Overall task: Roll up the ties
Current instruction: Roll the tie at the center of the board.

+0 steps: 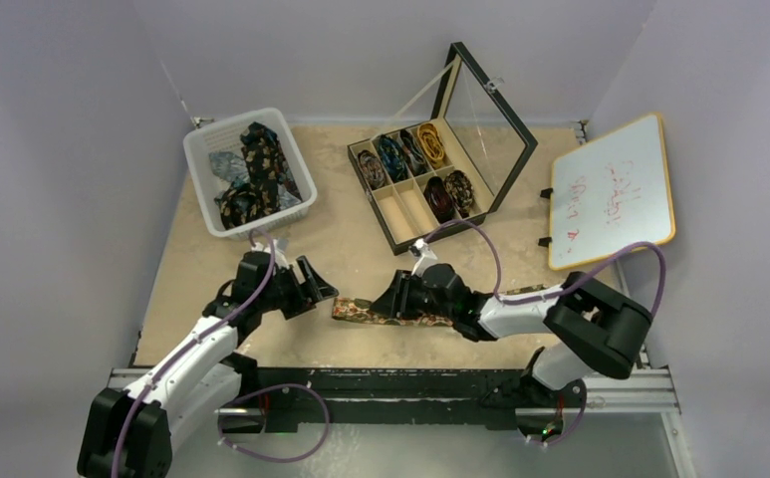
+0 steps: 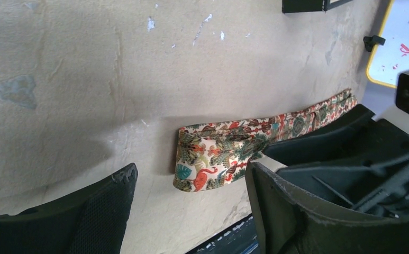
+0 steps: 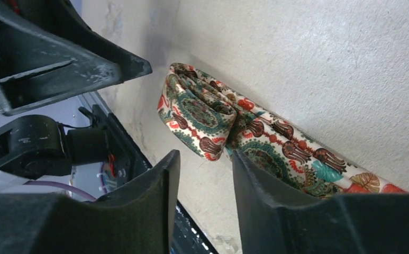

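A floral tan-orange tie (image 1: 359, 311) lies flat near the table's front edge, its left end folded over on itself (image 2: 212, 161) (image 3: 202, 114). My left gripper (image 1: 313, 289) (image 2: 191, 169) is open and empty, its fingers just short of that folded end on either side. My right gripper (image 1: 392, 299) (image 3: 205, 156) is open with a narrower gap, low over the tie just right of the fold, with nothing between its fingers. Several coiled ties (image 1: 430, 144) sit in a black box. More loose ties (image 1: 259, 164) lie in a white basket.
The white basket (image 1: 201, 149) stands at the back left. The black compartment box (image 1: 400, 244) with its raised glass lid (image 1: 490, 110) stands at the back centre, with two front-left compartments bare (image 1: 405, 211). A whiteboard (image 1: 610, 194) leans at the right. The metal rail (image 1: 410, 383) runs along the front.
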Robot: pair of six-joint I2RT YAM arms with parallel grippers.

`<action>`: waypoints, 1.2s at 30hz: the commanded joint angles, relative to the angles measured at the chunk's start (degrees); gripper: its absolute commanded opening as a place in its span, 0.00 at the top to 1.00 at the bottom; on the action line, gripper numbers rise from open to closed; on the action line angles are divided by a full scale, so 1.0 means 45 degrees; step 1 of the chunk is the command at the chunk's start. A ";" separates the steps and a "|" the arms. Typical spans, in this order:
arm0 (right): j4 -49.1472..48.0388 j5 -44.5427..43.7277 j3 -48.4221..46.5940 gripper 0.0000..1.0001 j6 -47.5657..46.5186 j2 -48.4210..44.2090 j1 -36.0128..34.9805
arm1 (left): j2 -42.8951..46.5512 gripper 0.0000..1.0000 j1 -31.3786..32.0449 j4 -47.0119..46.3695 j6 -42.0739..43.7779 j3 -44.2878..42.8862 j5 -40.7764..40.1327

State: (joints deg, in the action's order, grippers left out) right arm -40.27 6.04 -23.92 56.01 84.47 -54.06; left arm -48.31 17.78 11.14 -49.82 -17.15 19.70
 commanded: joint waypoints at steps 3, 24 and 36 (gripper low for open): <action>-0.0973 0.0804 -0.0730 0.59 0.0403 0.0999 0.0278 | -0.0002 0.28 0.0003 -0.0970 0.0574 0.0113 0.0933; -0.0538 0.0454 -0.0933 0.79 0.0244 0.2245 0.0615 | -0.0634 0.29 0.0014 -0.3650 0.1614 0.1101 0.2598; -0.1031 0.0571 -0.0575 0.85 0.0170 0.2552 0.0648 | -0.2055 0.35 0.0013 -0.5634 0.0822 0.1781 0.3131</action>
State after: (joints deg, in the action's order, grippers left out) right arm -43.79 8.78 -27.59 57.01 96.29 -51.31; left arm -56.82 17.78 -8.45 -44.40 -9.72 32.14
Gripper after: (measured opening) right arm 0.153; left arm 0.656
